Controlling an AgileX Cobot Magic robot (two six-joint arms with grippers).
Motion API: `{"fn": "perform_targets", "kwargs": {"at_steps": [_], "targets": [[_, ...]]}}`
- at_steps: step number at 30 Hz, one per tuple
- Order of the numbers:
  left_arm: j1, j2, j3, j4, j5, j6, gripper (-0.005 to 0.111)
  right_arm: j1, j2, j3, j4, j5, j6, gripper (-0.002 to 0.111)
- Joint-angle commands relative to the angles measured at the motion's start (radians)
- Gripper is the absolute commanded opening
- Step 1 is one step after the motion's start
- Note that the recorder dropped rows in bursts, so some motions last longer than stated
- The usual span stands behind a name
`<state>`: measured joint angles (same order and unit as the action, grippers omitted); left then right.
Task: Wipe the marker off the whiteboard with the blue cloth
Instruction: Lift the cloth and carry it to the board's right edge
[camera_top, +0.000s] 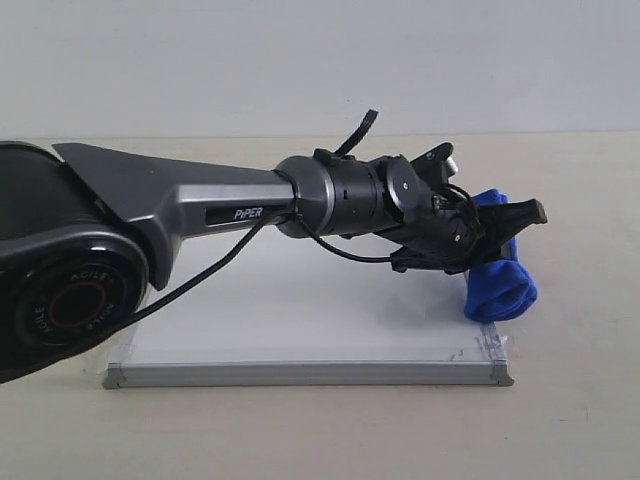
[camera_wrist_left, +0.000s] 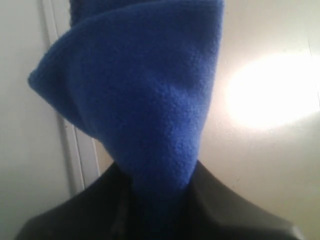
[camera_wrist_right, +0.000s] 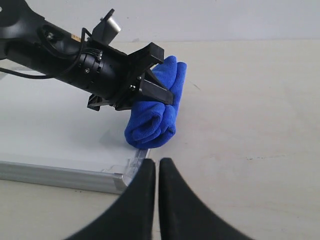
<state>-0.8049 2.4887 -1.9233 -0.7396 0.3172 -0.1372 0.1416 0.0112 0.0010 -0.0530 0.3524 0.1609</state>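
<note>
The left fingers (camera_top: 522, 212) are clamped on the blue cloth (camera_top: 500, 290), which hangs folded at the near right corner of the whiteboard (camera_top: 300, 315), partly out over the tabletop (camera_top: 585, 400). The right fingers (camera_wrist_right: 142, 197) are pressed together, well away from that same corner, high above the tabletop.

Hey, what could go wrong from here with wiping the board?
Most of the bunched cloth hangs below the left gripper, so it could slip out under wiping pressure. It sits at the whiteboard's right edge, by the taped corner, and might snag there. No red line shows in any view, so a stroke could miss it.
</note>
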Motion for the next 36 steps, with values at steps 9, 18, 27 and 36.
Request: {"fn": "perform_targets", "kwargs": {"at_steps": [9, 18, 27, 36], "targets": [[-0.030, -0.003, -0.008, -0.032, -0.005, 0.011, 0.004, -0.004, -0.006, -0.001, -0.006, -0.012, -0.003, 0.000], [-0.030, -0.003, -0.008, -0.024, 0.013, 0.011, 0.031, -0.004, -0.006, -0.001, -0.006, -0.012, -0.003, 0.000], [-0.030, -0.003, -0.008, -0.039, 0.010, -0.001, 0.058, -0.004, -0.006, -0.001, -0.006, -0.012, -0.003, 0.000], [-0.018, -0.005, -0.037, -0.060, 0.086, 0.025, 0.058, -0.004, -0.006, -0.001, -0.006, -0.012, -0.003, 0.000]]}}
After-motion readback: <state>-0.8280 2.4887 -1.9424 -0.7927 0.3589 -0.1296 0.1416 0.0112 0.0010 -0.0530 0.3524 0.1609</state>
